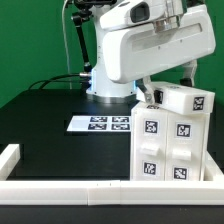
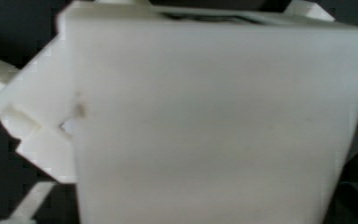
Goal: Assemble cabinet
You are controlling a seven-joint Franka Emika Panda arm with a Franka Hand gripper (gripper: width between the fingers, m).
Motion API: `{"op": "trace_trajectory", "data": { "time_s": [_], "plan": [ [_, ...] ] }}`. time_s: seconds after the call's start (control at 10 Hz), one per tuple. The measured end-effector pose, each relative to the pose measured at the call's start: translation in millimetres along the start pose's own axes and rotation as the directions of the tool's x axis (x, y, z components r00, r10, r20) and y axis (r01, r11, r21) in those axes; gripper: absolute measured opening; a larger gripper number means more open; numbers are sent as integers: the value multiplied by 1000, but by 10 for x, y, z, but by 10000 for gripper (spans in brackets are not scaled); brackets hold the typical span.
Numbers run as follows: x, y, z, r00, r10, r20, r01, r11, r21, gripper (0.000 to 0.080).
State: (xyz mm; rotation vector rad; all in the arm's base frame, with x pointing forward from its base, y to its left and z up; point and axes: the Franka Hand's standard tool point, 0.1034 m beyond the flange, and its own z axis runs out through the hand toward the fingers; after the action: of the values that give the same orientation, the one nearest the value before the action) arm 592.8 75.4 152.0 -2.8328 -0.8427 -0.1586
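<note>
The white cabinet [image 1: 170, 145] stands upright at the exterior view's right, by the front rail, with several black-and-white tags on its faces. The arm reaches down over its top, and my gripper [image 1: 150, 93] sits at the cabinet's top left edge, its fingers showing below the arm. In the wrist view a blurred white face of the block on top of the cabinet [image 2: 202, 120] fills almost the whole picture, with another white piece [image 2: 30, 100] jutting out beside it. No fingers show there, but the jaws stand wide open.
The marker board [image 1: 100, 124] lies flat on the black table to the cabinet's left in the exterior view. Low white border rails run along the front [image 1: 90, 190] and the left [image 1: 10, 156]. The arm's base [image 1: 105, 88] stands behind the marker board.
</note>
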Motion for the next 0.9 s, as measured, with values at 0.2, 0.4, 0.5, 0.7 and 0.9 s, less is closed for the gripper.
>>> {"op": "trace_trajectory", "data": {
  "time_s": [0.2,0.4,0.5,0.7,0.9],
  "plan": [
    [-1,10,-3,1000,3,-2,-3,1000,-1,576],
    [0,8,-3,996,93,-3,-93,996,0,576],
    [0,6,-2,984,178,-3,-178,984,0,576],
    [7,5,2,930,368,-29,-368,930,-10,575],
    [13,-42,11,812,579,-76,-582,813,-13,575]
  ]
}}
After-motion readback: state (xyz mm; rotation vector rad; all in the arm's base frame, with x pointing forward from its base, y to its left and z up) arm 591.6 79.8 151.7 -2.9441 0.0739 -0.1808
